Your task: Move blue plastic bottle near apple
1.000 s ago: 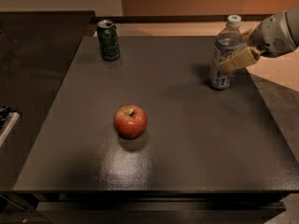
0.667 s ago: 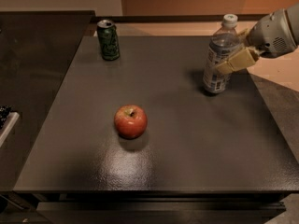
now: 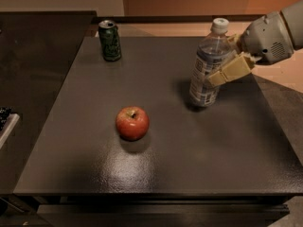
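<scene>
Dark tabletop (image 3: 189,174) is seen w/ the blue plastic bottle (image 3: 207,79), clamped mid-body by the gripper (image 3: 226,60) at right, shifted leftwards vs. a sec ago, tilted & closer to the apple (image 3: 132,123) but still apart, so approx. half the carry is judged done.

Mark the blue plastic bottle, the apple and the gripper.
blue plastic bottle (image 3: 204,86): camera view, on its printed label.
apple (image 3: 132,123): camera view, middle of its red skin.
gripper (image 3: 221,60): camera view, upper right, midway between the jaws clamping the blue plastic bottle.
</scene>
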`<control>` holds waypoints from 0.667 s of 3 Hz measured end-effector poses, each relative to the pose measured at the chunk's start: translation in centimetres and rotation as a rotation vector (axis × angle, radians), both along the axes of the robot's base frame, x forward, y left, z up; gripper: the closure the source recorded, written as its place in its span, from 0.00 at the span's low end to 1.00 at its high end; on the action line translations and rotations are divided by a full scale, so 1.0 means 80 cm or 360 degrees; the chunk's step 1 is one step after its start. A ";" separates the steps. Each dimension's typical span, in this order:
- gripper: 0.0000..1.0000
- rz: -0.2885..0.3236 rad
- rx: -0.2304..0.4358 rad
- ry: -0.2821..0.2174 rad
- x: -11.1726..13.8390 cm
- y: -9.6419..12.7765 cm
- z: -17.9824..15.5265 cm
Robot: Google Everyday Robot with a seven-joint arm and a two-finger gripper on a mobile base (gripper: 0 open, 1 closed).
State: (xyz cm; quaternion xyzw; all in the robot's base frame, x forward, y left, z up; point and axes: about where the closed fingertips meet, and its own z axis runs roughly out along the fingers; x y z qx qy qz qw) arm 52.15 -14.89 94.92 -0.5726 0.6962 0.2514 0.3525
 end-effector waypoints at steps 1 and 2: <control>1.00 0.0120 0.0039 0.0014 -0.026 0.030 0.002; 1.00 0.0216 0.0064 0.0026 -0.047 0.054 -0.003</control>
